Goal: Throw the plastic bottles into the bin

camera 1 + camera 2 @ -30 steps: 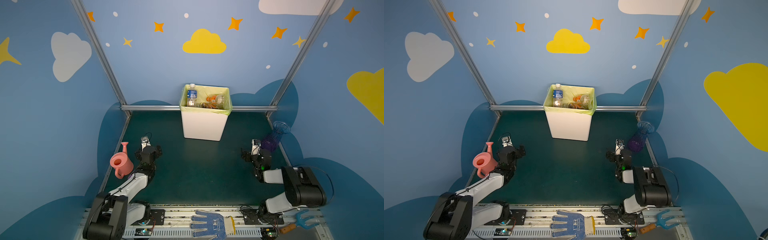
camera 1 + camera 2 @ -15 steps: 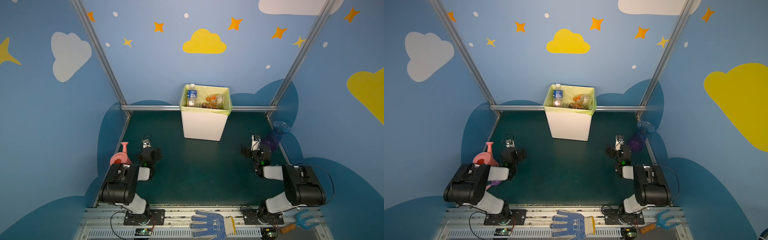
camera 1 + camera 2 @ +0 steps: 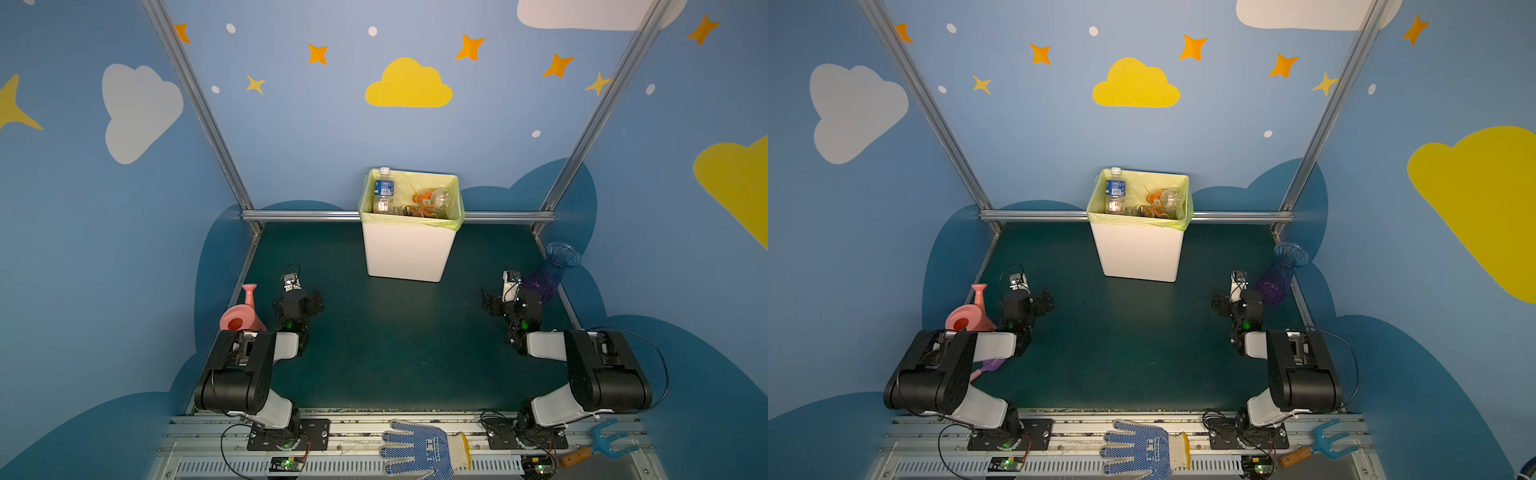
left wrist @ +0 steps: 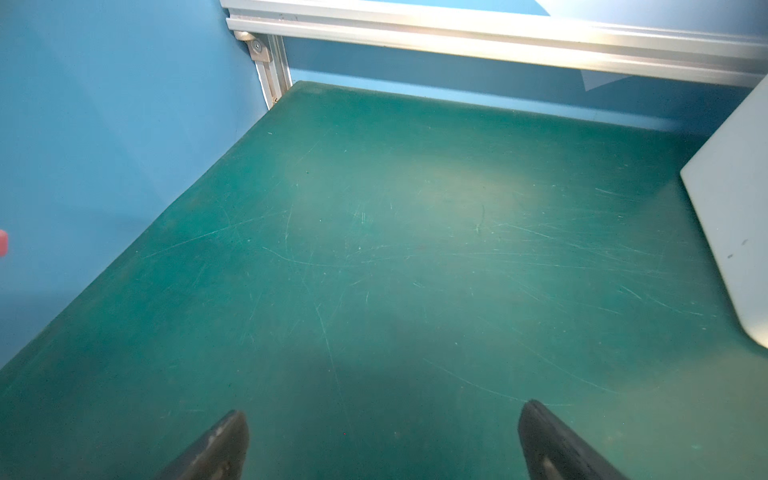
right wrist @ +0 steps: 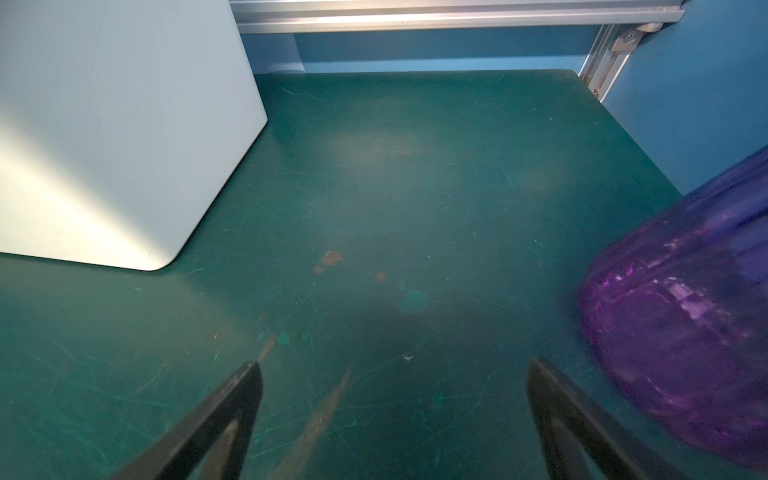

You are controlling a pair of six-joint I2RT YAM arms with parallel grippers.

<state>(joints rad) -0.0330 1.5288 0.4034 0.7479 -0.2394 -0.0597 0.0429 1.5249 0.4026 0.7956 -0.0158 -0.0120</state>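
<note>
Got left claw (image 4: 383, 409), right claw (image 5: 394, 361) wide open, empty; pink watering can (image 3: 241, 318) left of the bin (image 3: 407, 249), purple vase (image 3: 548, 276) right. Can't read labels on plastic bottles (image 3: 384, 193) inside.

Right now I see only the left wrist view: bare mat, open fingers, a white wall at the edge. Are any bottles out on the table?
Observer: None visible on the mat in both top views; the bottles lie inside the bin.
Operator: What's the pink sliver at my frame's edge?
Observer: A pink watering can, at the mat's left edge.
Operator: And on the right side?
Observer: The right gripper is open and empty, next to a purple vase.
</note>
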